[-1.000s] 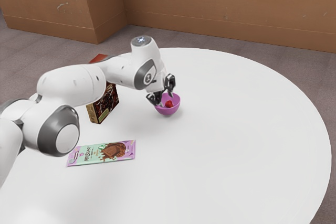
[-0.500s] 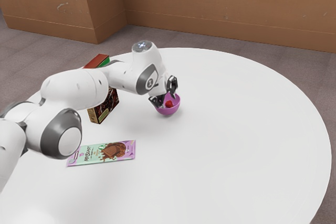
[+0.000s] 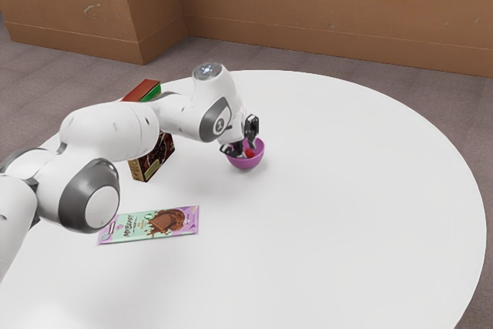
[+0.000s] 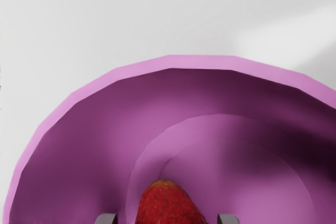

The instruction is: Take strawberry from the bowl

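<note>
My gripper (image 3: 246, 150) reaches down into the pink-purple bowl (image 3: 245, 164) in the exterior view, its fingers parted. The red strawberry (image 3: 249, 153) lies in the bowl by the fingertips. In the wrist view, the tips of the gripper (image 4: 167, 219) stand on opposite sides of the strawberry (image 4: 167, 204), with a narrow gap on each side. The curved wall of the bowl (image 4: 89, 150) surrounds them, and part of the strawberry is cut off at the lower edge.
On the round white table (image 3: 347, 190), a dark box with a red and green top (image 3: 152, 158) stands toward the exterior view's left of the bowl, partly behind the arm. A chocolate bar packet (image 3: 150, 225) lies flat nearer the exterior camera.
My hand has moved down and slightly toward the exterior view's right, into the bowl. Over the last half second the fingers have come closer together. The bowl has stayed put.
</note>
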